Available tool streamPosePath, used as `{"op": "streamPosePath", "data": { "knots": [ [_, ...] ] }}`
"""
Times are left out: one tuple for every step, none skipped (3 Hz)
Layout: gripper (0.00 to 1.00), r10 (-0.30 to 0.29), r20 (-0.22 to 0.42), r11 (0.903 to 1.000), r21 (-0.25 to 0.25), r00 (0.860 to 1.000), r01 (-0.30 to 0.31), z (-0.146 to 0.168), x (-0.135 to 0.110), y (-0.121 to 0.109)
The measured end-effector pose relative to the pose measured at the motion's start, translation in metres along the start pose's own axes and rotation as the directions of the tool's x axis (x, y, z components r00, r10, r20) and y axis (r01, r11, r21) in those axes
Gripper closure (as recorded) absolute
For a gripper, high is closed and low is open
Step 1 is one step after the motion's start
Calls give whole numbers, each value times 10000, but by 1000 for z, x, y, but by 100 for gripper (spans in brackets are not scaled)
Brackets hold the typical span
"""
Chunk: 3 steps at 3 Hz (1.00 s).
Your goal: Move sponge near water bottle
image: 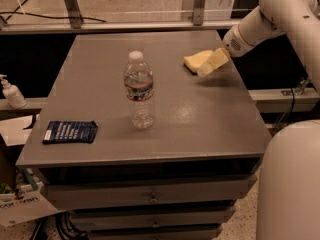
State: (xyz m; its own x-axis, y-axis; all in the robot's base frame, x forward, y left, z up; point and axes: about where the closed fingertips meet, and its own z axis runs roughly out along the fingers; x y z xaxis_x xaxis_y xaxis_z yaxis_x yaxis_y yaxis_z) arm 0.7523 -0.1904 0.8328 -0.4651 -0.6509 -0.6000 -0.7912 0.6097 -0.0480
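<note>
The pale-yellow sponge (194,60) lies on the grey table (200,129) at the far right. The water bottle (139,91), clear with a white cap and a label band, stands upright near the table's middle, well to the left and nearer than the sponge. My gripper (209,66) reaches in from the right on the white arm (260,21). It is low over the table at the sponge's right edge and overlaps it in this view.
A dark blue packet (70,132) lies flat at the table's front left. A white pump bottle (11,91) stands on a ledge off the table's left side. My white base (292,184) fills the lower right. Drawers sit under the tabletop.
</note>
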Motion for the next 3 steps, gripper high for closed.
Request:
{"op": "streamPosePath", "data": {
  "knots": [
    [19, 147, 69, 9999, -51, 9999, -147, 9, 0, -2],
    [41, 237, 50, 9997, -68, 9997, -236, 12, 1, -3],
    [65, 290, 53, 9996, -24, 9996, -290, 7, 3, -5]
  ]
}}
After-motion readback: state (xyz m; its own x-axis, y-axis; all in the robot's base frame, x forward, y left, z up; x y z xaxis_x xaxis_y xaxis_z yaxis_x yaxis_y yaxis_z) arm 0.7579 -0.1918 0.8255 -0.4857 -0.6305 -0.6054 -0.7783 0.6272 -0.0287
